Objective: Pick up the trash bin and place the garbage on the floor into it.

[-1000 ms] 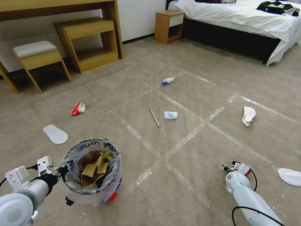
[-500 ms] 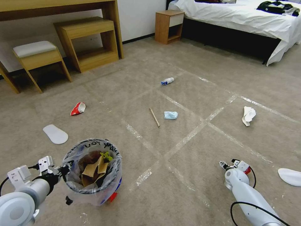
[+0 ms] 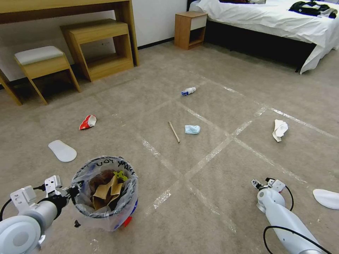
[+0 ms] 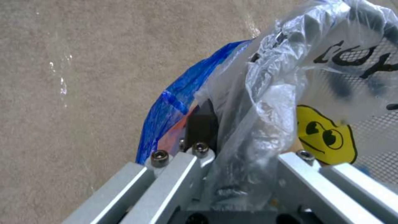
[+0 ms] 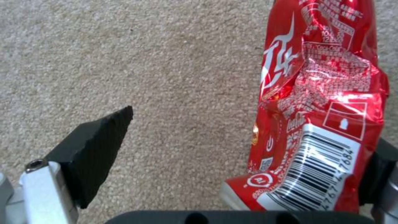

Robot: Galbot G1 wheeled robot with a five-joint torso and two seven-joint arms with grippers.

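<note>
Head view, left to right: my left gripper [image 3: 67, 192] sits at 7 o'clock, clamped on the rim of the trash bin [image 3: 106, 192], bag plastic bunched between the jaws; brown paper already inside. Red wrapper [image 3: 87, 122] lies at 10 o'clock, stick [image 3: 173, 132] and mask [image 3: 192, 129] near centre, bottle [image 3: 188, 91] at 12, tissue [image 3: 279, 129] at 2. Right gripper [image 5: 248, 140] at 5 o'clock, low over the floor [image 3: 212, 169], jaws wide apart, crushed red can [image 5: 323, 102] resting against one finger [image 5: 97, 146]'s opposite pad, not pinched. I'd centre the can between the pads before closing, keeping the bin level.
</note>
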